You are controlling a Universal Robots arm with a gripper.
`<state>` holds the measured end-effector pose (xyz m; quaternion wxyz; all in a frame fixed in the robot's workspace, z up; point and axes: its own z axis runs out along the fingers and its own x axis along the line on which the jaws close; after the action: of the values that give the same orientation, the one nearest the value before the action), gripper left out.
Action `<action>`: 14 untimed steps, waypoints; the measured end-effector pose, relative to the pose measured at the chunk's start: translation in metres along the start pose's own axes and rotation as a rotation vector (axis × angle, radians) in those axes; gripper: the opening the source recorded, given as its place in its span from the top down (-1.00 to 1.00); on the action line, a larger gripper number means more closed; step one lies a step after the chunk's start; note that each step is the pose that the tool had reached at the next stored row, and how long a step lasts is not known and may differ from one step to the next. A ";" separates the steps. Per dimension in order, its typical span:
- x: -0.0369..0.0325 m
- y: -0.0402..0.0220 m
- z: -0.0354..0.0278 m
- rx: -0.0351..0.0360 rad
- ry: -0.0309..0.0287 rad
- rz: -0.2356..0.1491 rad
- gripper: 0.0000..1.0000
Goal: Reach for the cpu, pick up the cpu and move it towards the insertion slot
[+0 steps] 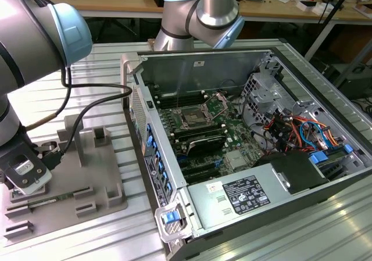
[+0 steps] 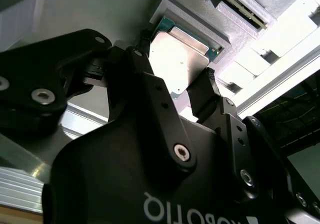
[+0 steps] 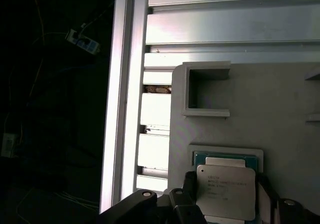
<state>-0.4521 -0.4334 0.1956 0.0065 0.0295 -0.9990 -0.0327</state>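
Grey fixture [image 3: 280,109] cradles the print-marked cpu [image 3: 226,191], gripper [image 2: 174,63] close over it.

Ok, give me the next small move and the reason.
Probably lift the cpu: the gripper has closed on it, one finger on each side, and it lies seated in the grey fixture's recess.

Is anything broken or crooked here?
Nothing stands out. The cpu lies flat and square in its recess on the grey fixture, with the gripper right at it.
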 end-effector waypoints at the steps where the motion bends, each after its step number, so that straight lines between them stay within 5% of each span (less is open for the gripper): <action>1: 0.0000 0.0000 0.0000 -0.0001 -0.0001 0.000 -0.09; 14: 0.0000 0.0001 -0.0009 0.0000 0.0000 0.000 -0.09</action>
<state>-0.4521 -0.4334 0.1965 0.0064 0.0295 -0.9990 -0.0327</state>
